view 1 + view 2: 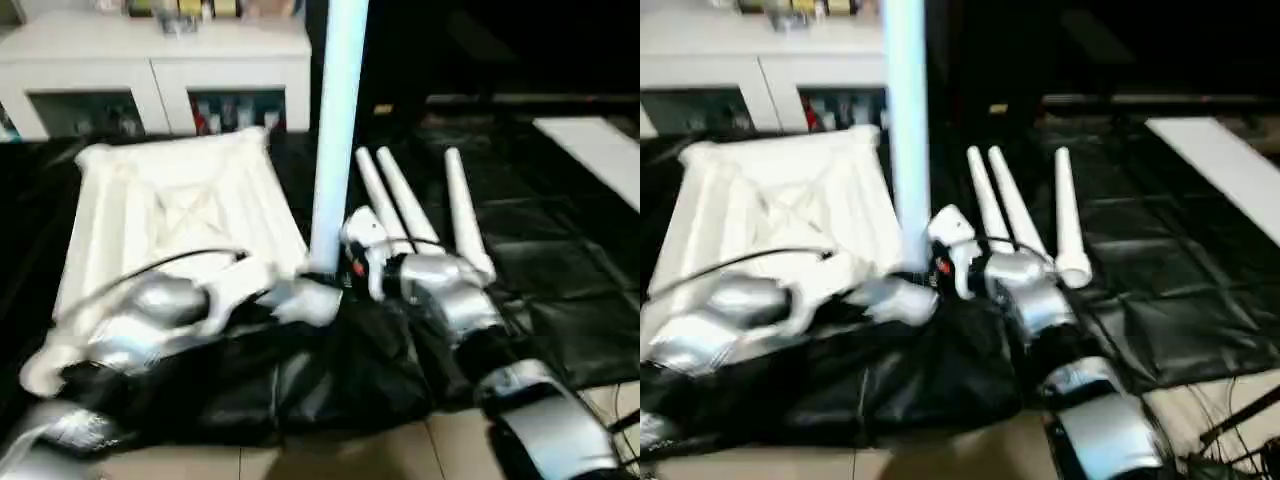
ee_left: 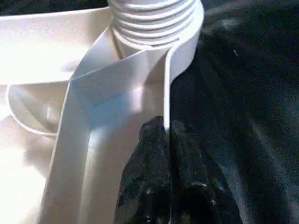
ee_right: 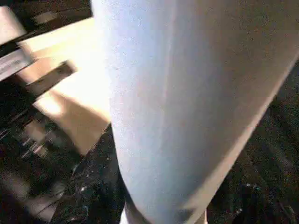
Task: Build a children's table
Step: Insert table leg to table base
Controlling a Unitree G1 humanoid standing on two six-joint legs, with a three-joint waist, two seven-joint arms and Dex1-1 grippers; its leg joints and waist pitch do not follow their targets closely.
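Note:
The white table top [image 1: 170, 205] lies upside down on the black sheet. One white leg [image 1: 338, 130] stands upright with its ribbed end [image 2: 154, 18] in the near right corner socket. My right gripper [image 1: 338, 268] is shut on this leg just above the socket, with its black fingers [image 3: 88, 186] on either side of the shaft. My left gripper [image 2: 166, 135] is shut on the thin rim of the top [image 2: 166, 84], right beside that socket. Three more legs [image 1: 400, 205] lie side by side on the sheet to the right of the top.
The black sheet [image 1: 330, 385] bunches in folds at the big table's near edge, with floor tiles [image 1: 400, 450] below. A white glass-door cabinet [image 1: 160, 70] stands behind. A white board [image 1: 600, 150] lies at the far right.

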